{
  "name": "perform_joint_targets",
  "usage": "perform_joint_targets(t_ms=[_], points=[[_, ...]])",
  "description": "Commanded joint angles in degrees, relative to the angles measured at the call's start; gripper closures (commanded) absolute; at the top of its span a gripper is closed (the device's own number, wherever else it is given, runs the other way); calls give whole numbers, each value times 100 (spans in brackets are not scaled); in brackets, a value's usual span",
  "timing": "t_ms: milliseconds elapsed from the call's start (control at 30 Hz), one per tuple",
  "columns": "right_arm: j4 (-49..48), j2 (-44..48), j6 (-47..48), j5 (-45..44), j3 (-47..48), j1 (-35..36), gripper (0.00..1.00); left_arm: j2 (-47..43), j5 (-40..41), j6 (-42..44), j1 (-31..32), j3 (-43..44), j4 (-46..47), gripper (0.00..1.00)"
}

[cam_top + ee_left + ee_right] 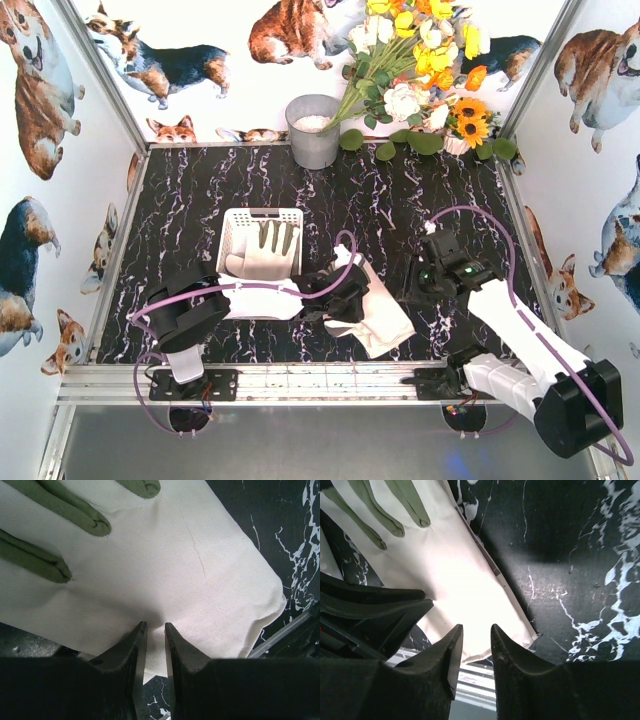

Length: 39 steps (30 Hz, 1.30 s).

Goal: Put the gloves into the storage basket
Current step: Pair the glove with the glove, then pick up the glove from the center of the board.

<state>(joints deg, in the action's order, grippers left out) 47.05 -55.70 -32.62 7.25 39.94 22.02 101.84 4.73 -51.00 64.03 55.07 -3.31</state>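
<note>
The white slotted storage basket (pixel 232 225) stands left of centre with one cream glove (pixel 268 252) lying in it, grey fingers pointing back. A second cream glove (pixel 385 322) lies near the front centre. My left gripper (pixel 350 300) reaches across to it, and in the left wrist view its jaws (pixel 153 625) are closed narrowly on the edge of that glove (pixel 165 555). My right gripper (pixel 415 290) hangs just right of the glove. In the right wrist view its jaws (pixel 476 626) are nearly together and empty above the cuff end of the glove (pixel 455 575).
A grey metal bucket (pixel 313 130) stands at the back centre beside a bunch of artificial flowers (pixel 420 70). The metal front rail (pixel 300 380) runs just below the glove. Printed walls close in both sides.
</note>
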Motion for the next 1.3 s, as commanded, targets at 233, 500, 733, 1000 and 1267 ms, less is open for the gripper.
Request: perform_joint_targets(t_ms=[233,500,733,1000,1267], points=[[-695,-680,-265,393,-748,92,72,-123,157,226,-22,560,-800,71],[-781,-300,-440,143,-657,101,68,-457,681,-46,-38,816,-1364,70],[-1000,-188,-48,251,-383,-168,52,-614,468,-556,-65,89,-875,83],[-1764,-1435,460,1978,-141,-1055,41,-415,339,-591,-66,-179,-856,91],[-2112,-2243,1031,2375,-233,-1510,38,-406,323,-470,-59,-431,-935,92]])
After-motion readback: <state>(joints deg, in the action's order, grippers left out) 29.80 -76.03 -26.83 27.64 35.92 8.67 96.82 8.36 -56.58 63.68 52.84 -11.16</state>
